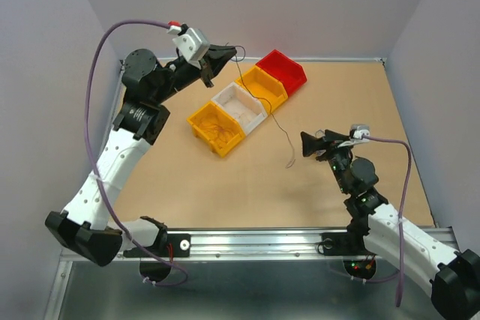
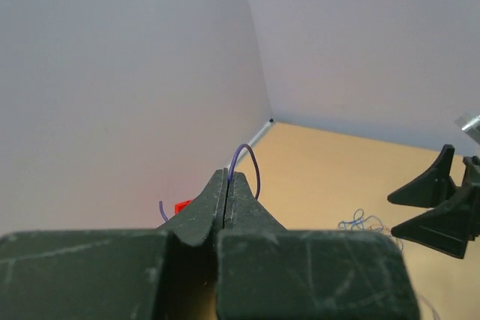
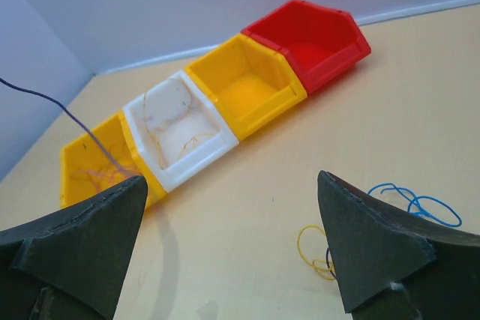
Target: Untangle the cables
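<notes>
My left gripper [image 1: 237,52] is raised above the row of bins and is shut on a hair-thin blue-purple wire [image 1: 272,112]. The wire hangs down over the bins to the table near my right gripper. In the left wrist view the wire [image 2: 252,161] loops out of the closed tips of my left gripper [image 2: 227,178]. My right gripper [image 1: 305,144] is open and empty, well above the table. Between and beside its fingers lie a yellow wire loop [image 3: 310,249] and a blue wire [image 3: 417,201]. My right gripper [image 3: 231,179] faces the bins, with the held wire [image 3: 69,114] crossing at the left.
Four bins stand in a diagonal row: red [image 1: 285,70], yellow [image 1: 264,88], white [image 1: 241,108], yellow [image 1: 216,130]. The white bin [image 3: 219,145] and the nearest yellow bin [image 3: 72,154] hold thin wires. Walls close the table at the back and sides.
</notes>
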You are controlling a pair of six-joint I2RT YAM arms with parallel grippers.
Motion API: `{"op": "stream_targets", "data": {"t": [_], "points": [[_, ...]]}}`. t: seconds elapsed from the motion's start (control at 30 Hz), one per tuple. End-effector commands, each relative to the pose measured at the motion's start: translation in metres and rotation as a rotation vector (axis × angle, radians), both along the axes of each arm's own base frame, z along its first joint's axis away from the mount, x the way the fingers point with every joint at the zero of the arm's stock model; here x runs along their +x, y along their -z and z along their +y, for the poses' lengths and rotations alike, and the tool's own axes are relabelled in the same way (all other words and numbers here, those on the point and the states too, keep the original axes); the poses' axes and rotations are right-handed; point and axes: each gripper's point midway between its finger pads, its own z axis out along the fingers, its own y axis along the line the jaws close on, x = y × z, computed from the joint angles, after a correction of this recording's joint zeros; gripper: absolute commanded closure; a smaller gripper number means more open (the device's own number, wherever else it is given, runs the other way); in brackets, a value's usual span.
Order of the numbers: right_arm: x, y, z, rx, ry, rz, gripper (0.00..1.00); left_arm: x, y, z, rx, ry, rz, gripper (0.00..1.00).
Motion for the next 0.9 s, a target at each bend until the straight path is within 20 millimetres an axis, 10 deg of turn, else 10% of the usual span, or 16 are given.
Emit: {"op": "stream_targets", "data": {"t": [0.0,0.2,0.63,0.87], "points": [[0.009,-0.031,0.023,-0.044,-0.093,-0.069,0.0,0.015,-0.037,-0.006,-0.028,-0.014,-0.071,1.0],[0.052,-0.024,0.054,-0.1,-0.134,0.023,0.03,0.054,-0.062,-0.022,-0.046,-0.039,-0.078,1.0],[0.121,-0.027,0.105,-0.133,-0.201,0.038,0.03,0.184,0.012,-0.08,0.051,-0.143,-0.016,1.0],[0.17,0.011,0.125,-0.174,-0.289,0.115,0.04,0.204,-0.006,-0.081,-0.024,-0.192,-0.073,1.0]]}}
